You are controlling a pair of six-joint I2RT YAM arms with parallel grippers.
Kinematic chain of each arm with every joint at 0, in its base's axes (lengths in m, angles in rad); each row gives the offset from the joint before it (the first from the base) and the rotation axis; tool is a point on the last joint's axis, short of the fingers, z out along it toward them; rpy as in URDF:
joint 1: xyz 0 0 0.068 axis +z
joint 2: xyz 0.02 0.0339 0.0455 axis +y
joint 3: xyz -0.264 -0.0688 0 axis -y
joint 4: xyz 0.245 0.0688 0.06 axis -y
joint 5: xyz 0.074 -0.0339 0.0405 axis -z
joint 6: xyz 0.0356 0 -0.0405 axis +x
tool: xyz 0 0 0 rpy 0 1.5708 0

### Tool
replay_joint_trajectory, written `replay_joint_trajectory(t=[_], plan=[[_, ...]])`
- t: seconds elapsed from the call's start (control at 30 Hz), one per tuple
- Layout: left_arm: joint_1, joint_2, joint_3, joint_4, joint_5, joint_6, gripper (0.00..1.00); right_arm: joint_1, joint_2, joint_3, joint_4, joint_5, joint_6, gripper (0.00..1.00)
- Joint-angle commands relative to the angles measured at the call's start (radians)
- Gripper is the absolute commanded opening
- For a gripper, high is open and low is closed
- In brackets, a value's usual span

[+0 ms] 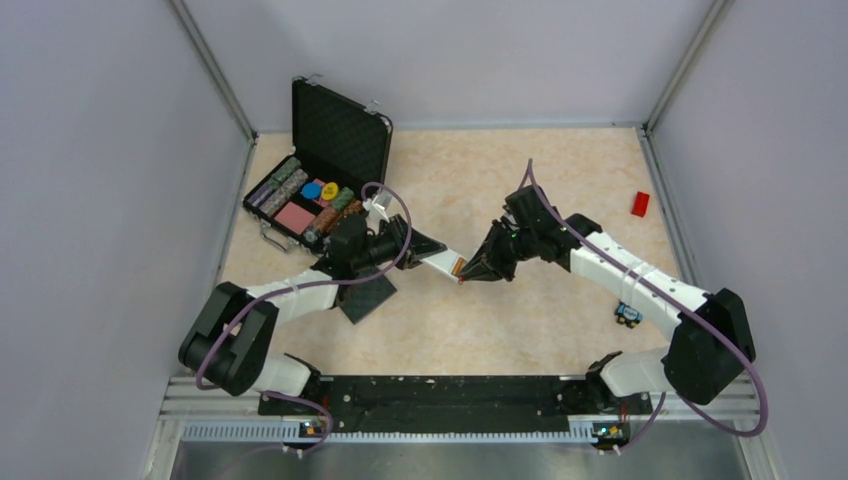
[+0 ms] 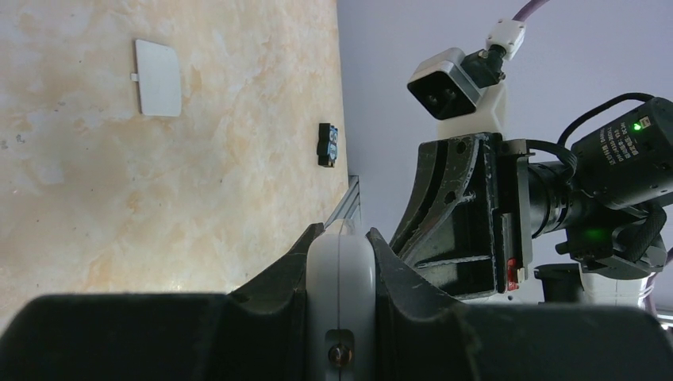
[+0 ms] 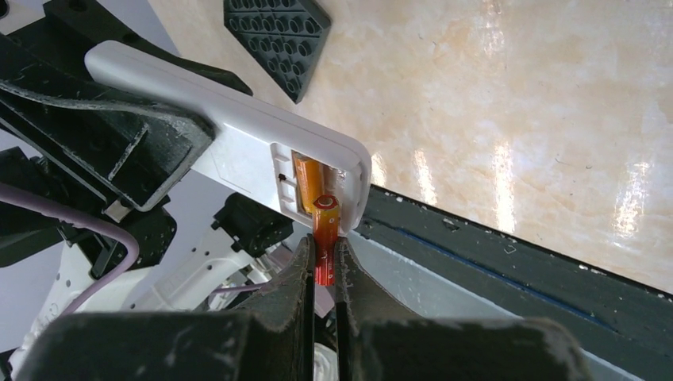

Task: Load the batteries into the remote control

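left gripper [image 2: 340, 258]: clamping tight on the remote [image 3: 238, 131], holding it up above the table [image 1: 560, 190], open slot facing the other arm
right gripper [image 3: 324, 255]: pinching the second battery [image 3: 324, 216], its tip sitting right at the empty half of the slot
done: first battery [image 3: 305, 178] is lying in the slot
left: seating this one, then (I'm guessing) snapping the cover [image 2: 157, 77] on; it's lying on the table

I see my left gripper [image 2: 341, 248] clamped on the narrow edge of the white remote control [image 2: 341, 290]. On the marbled table [image 2: 95, 198] lie a flat white cover [image 2: 157, 77] and a small black-and-blue part [image 2: 327, 144], well apart. The right arm [image 2: 619, 159] fills the right side.
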Motion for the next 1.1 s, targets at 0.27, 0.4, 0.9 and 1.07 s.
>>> replay_joint_trajectory(t=[0.27,0.4,0.9,1.07], plan=[[-0.004,-0.025,0.03,0.055,0.02,0.022,0.0,0.009,0.02,-0.006,0.04,0.008,0.037,0.03],[-0.004,-0.027,0.026,0.055,0.027,0.024,0.0,0.009,0.031,-0.006,0.046,0.017,0.041,0.04],[-0.005,-0.03,0.029,0.038,0.044,0.024,0.0,0.009,0.055,-0.009,0.077,0.047,0.055,0.19],[-0.004,-0.028,0.028,0.034,0.041,0.021,0.0,0.009,0.045,-0.007,0.089,0.042,0.059,0.29]])
